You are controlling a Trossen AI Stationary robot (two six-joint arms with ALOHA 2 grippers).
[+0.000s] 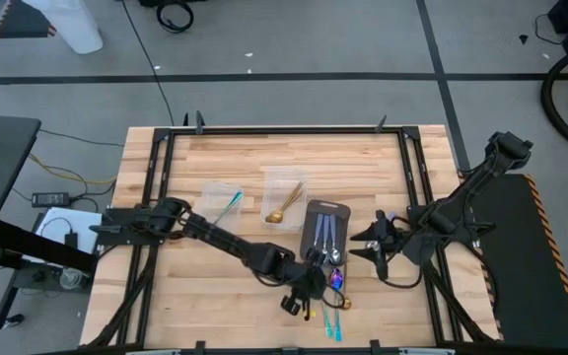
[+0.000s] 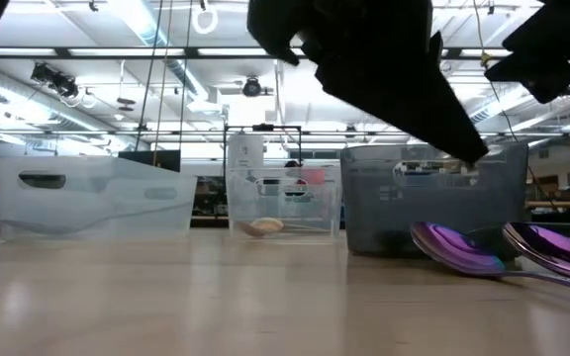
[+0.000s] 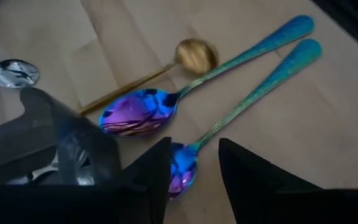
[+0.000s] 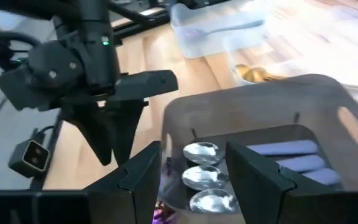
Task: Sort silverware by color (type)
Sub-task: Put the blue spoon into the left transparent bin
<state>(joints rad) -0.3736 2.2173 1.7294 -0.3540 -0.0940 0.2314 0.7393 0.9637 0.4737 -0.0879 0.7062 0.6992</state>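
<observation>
Left wrist view showed the left gripper [image 3: 194, 171] spread open, straddling one iridescent spoon [image 3: 182, 171], likely to pick it; a second purple-bowled spoon [image 3: 135, 113] and a gold spoon [image 3: 194, 55] lay beside it on the pale wooden surface [image 3: 328, 137]; the right gripper [image 4: 194, 168] hovered open beside silver spoons [image 4: 202, 177] in a grey tub [image 4: 260, 115].

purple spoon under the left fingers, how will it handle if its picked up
The purple spoon looks like thin polished metal, so it is probably stiff and light but slippery. It lies flat on the table, which likely leaves little edge for the open left fingers. Its twin lies close beside it, so it may get nudged.
</observation>
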